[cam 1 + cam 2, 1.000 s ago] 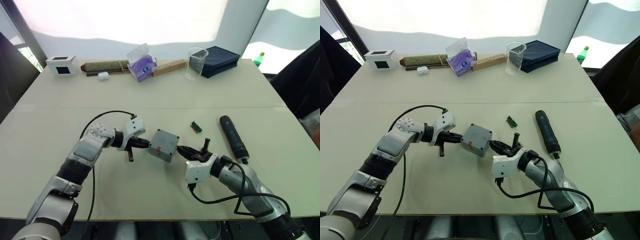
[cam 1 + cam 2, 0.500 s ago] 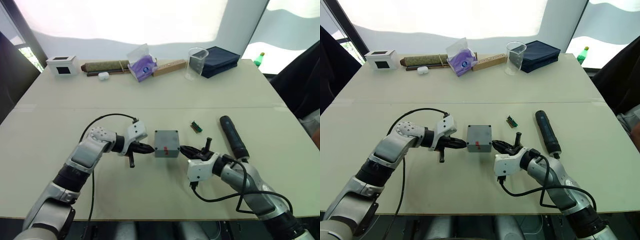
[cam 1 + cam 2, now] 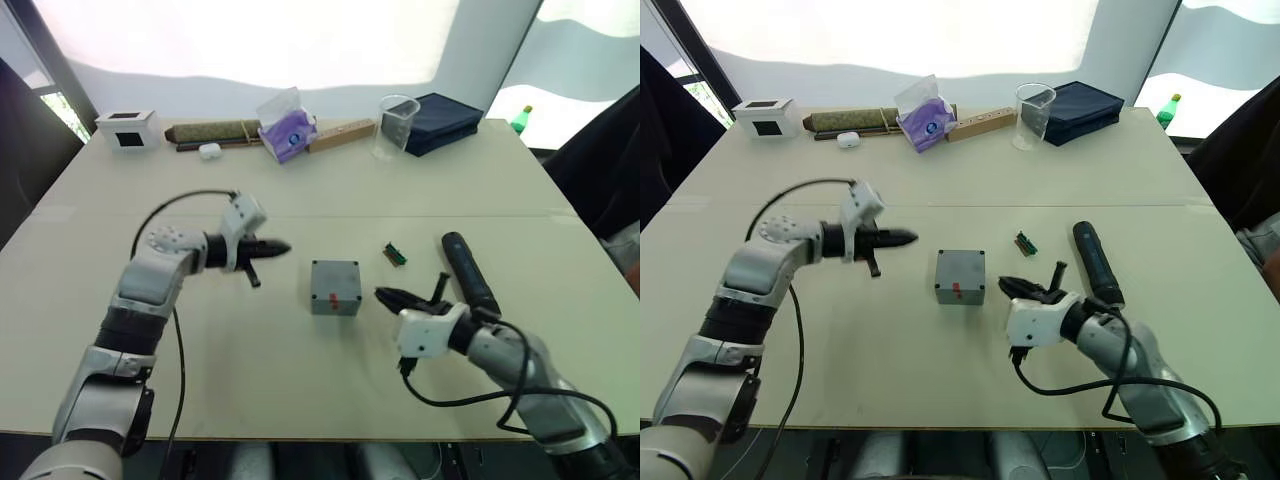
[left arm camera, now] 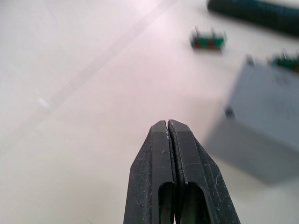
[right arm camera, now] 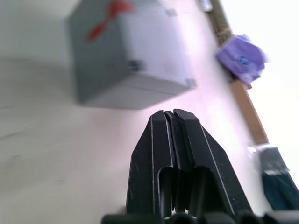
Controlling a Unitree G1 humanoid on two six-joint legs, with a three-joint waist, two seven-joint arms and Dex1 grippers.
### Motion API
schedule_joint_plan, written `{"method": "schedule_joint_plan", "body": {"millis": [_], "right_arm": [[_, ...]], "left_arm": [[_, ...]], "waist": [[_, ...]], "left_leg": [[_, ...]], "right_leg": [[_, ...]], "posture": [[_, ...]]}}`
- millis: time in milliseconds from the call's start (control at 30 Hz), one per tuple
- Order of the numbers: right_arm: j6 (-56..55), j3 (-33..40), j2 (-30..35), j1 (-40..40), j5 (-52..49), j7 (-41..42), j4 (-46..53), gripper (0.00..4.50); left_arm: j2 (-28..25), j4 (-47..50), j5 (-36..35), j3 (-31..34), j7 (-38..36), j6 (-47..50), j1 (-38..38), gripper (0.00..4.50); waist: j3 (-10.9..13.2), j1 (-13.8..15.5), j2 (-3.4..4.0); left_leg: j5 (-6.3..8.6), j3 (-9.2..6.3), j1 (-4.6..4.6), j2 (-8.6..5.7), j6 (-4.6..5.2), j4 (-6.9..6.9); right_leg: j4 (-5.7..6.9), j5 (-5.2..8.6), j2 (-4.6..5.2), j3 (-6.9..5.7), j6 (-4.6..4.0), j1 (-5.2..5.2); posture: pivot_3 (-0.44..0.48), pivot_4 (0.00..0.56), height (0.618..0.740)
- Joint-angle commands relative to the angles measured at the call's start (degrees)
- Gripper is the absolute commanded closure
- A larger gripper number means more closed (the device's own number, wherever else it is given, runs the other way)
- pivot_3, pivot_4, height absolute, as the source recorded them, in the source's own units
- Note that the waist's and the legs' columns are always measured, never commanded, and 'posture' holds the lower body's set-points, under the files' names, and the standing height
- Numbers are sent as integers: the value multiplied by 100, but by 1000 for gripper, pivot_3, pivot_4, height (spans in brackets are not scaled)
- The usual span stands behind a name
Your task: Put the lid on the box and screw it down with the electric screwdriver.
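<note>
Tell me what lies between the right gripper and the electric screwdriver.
Nothing: the left eye view shows bare table between the right gripper and the electric screwdriver.

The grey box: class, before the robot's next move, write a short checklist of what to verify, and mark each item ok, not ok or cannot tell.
1. Box flat on the table, free of both grippers: ok.
2. Lid seated on the box: cannot tell.
3. Left gripper free, jaws shut on nothing: ok.
4. Right gripper free, jaws shut: ok.
5. Electric screwdriver picked up: not ok, it lies on the table beside the right gripper.
</note>
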State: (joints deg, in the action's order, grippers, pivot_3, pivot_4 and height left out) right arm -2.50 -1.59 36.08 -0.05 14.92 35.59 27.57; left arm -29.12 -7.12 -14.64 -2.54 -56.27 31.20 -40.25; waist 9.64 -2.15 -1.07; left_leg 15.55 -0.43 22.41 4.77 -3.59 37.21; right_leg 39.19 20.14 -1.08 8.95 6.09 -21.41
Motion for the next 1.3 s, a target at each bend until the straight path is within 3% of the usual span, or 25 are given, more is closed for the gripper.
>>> {"method": "schedule_joint_plan", "body": {"millis": [33, 133, 333, 433, 500, 533, 767, 800, 1000, 1100, 1233, 1300], "right_arm": [[1360, 896, -555, 222, -1632, -76, 909, 4403], [2691, 1572, -1125, 570, -3214, -286, 1451, 4403], [3682, 2140, -1253, 906, -4039, -634, 1562, 4403], [3896, 2210, -1322, 1089, -4403, -678, 1610, 3752], [3856, 2076, -1172, 1226, -4260, -650, 1627, 3057], [3879, 2014, -1134, 1275, -4243, -665, 1623, 2498], [3579, 1547, -1005, 1427, -3954, -592, 1065, 110], [3571, 1516, -995, 1410, -3953, -598, 1030, 50], [3423, 1247, -893, 1137, -3563, -715, 415, 50], [3254, 1153, -866, 1046, -3410, -694, 184, 734], [3130, 1097, -852, 964, -3335, -668, 9, 2203], [3086, 1093, -847, 940, -3328, -661, -37, 2203]], "left_arm": [[74, -47, -451, 115, -197, 435, -375, 4500], [17, 248, -919, -118, -867, 883, -571, 4500], [-325, 1038, -912, -789, -1556, 745, -448, 4500], [-430, 1313, -1000, -898, -1734, 748, -413, 4500], [-512, 1467, -1045, -971, -1852, 804, -417, 4500], [-564, 1534, -1039, -1029, -1917, 785, -415, 4500], [-594, 1323, -588, -1302, -1854, 117, -303, 4500], [-621, 1320, -573, -1321, -1872, 98, -290, 4500], [-753, 1394, -468, -1400, -1892, -62, -113, 4500], [-723, 1409, -458, -1368, -1823, -49, -44, 4500], [-742, 1323, -449, -1319, -1798, -77, -16, 4500], [-743, 1321, -451, -1313, -1782, -78, -8, 4500]], "waist": [[0, 24, 0], [0, 19, 2], [-1, -42, 8], [0, -41, 8], [0, -36, 8], [1, -35, 9], [1, -33, 9], [2, -45, 9], [2, -35, 10], [3, -20, 9], [3, -28, 9], [3, -29, 9]], "left_leg": [[-1, -3, 0, 0, -1, -2], [-9, -12, 3, 2, -15, -6], [1, -10, 1, 1, 1, -7], [2, -10, 0, 1, 3, -9], [2, -10, 1, 1, 4, -10], [2, -10, 2, 1, 4, -11], [3, -9, 3, 0, 4, -8], [3, -9, 3, 0, 5, -9], [3, -9, 4, 1, 5, -12], [3, -8, 4, 1, 5, -11], [3, -9, 5, 1, 5, -11], [3, -9, 5, 1, 5, -11]], "right_leg": [[1, 0, -1, -3, 0, 0], [3, 0, -5, -10, 0, -1], [1, 0, -5, -6, -1, -1], [1, 1, -7, -6, -1, -3], [-1, 1, -7, -5, -2, -3], [-3, 1, -7, -5, -2, -4], [-5, 1, -7, -2, -1, -3], [-5, 1, -7, -2, -2, -4], [-6, 2, -10, 0, -2, -7], [-6, 2, -10, -1, -2, -7], [-6, 2, -10, 0, -2, -8], [-6, 2, -10, -1, -2, -8]], "posture": [[0, 150, 740], [0, 150, 740], [0, 150, 740], [0, 150, 740], [0, 150, 740], [0, 150, 740], [0, 150, 740], [0, 150, 740], [0, 150, 740], [0, 150, 740], [0, 150, 740], [0, 150, 740]]}}
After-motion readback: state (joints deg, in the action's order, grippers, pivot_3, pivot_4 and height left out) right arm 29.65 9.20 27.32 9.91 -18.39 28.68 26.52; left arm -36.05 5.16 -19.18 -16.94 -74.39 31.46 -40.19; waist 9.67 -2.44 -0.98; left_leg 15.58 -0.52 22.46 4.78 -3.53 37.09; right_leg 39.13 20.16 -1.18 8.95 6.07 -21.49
